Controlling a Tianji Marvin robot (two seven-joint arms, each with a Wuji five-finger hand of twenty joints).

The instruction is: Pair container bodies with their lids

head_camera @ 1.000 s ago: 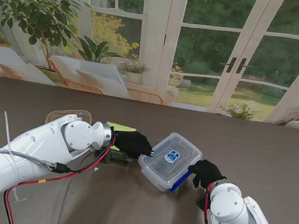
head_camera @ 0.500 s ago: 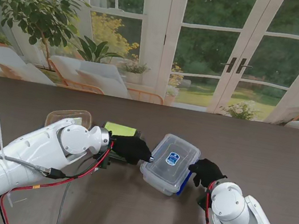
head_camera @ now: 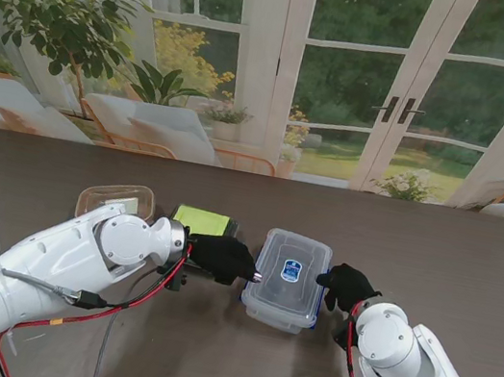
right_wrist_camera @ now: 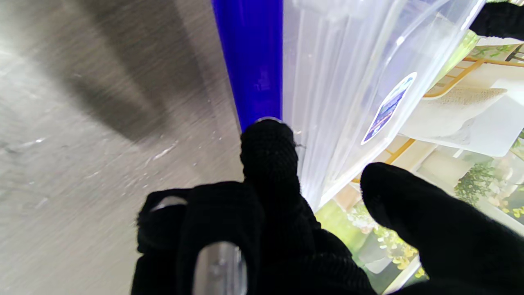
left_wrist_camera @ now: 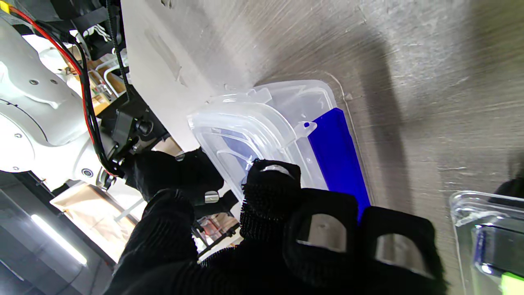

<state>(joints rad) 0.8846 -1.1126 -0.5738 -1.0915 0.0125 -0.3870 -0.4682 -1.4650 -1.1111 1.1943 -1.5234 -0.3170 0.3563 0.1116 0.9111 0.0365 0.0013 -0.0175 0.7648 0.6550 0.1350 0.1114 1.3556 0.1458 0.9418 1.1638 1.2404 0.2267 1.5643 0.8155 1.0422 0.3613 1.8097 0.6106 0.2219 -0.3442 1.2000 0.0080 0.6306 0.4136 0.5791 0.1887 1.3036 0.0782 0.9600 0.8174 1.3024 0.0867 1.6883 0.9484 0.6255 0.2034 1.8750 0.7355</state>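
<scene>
Sitting mid-table between both hands, the clear lidded container (head_camera: 287, 280) is resting flat. Left hand (head_camera: 223, 257) is pressing fingertips against its left side; right hand (head_camera: 346, 287) is pressing a fingertip against the blue latch on its right side. Green-lidded box (head_camera: 202, 222) is lying just behind the left hand.

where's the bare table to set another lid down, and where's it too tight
Bare table spreads right of the clear container, and along the far edge toward the windows. It is crowded on the left: the left hand touches the container, with the green-lidded box and a clear tub just behind. The right hand closes the container's other side.
</scene>
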